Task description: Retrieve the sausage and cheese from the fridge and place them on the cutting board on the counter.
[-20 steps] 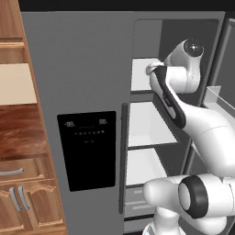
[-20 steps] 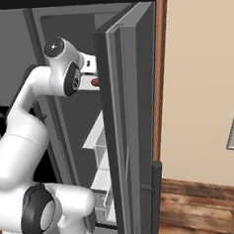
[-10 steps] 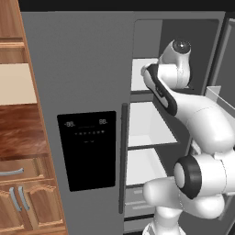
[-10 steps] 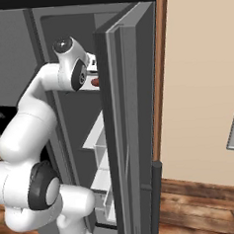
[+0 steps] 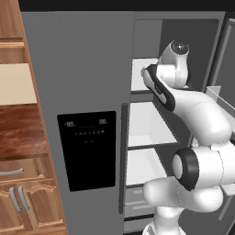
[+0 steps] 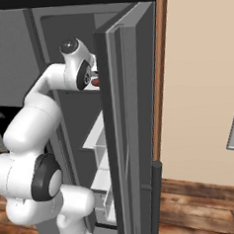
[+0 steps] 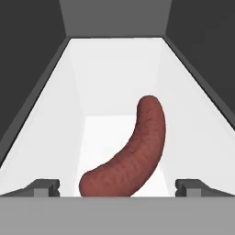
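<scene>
Kitchen, grey fridge (image 5: 82,69) with its right door (image 6: 133,137) swung open, wood cabinets at left. Arm reaches onto an upper white shelf (image 7: 114,78). End effector (image 7: 117,187) spread fully wide, holding nothing; the two fingertips (image 7: 43,187) sit on either side of the near end of the sausage (image 7: 131,149), not touching it. One sausage, lying on that shelf, also visible from the right base view (image 6: 95,83).

We note a glossy white arm (image 5: 202,114) of rounded segments, dark grey joint rings, and small dark fingers (image 7: 43,187).
</scene>
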Tool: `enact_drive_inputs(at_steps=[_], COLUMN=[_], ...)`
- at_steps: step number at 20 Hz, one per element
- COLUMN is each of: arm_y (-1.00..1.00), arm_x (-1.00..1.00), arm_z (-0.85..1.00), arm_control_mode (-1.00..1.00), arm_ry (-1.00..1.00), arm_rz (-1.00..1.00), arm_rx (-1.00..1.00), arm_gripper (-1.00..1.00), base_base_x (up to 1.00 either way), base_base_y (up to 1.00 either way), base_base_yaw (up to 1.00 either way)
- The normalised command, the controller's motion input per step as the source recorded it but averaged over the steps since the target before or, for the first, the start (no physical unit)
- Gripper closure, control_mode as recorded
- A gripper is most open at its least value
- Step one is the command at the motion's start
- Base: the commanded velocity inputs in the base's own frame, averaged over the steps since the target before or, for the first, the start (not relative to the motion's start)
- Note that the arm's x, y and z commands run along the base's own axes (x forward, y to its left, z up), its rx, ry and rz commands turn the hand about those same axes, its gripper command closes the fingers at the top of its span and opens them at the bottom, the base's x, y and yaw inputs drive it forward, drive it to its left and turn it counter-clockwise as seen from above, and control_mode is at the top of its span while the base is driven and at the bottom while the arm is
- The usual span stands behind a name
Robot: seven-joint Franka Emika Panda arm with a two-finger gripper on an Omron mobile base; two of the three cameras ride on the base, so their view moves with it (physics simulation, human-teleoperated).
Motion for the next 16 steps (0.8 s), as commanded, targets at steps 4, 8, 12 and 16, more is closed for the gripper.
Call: enact_drive_inputs(at_steps=[4,8,12,16], arm_y=[-0.13,-0.08,0.0,0.0], arm_x=[0.28,0.49,0.17,0.04], arm_z=[-0.27,-0.04,0.0,0.0], arm_control_mode=[-1.0,-1.0,-1.0,-1.0], arm_ry=[0.0,0.0,0.0,0.0], arm_rz=[0.0,0.0,-0.06,-0.09], arm_rx=[0.0,0.0,0.0,0.0], arm_gripper=[-1.0,-1.0,-1.0,-1.0], base_base_x=[0.0,0.0,0.0,0.0], base_base_y=[0.0,0.0,0.0,0.0], base_base_yaw=[0.0,0.0,0.0,0.0])
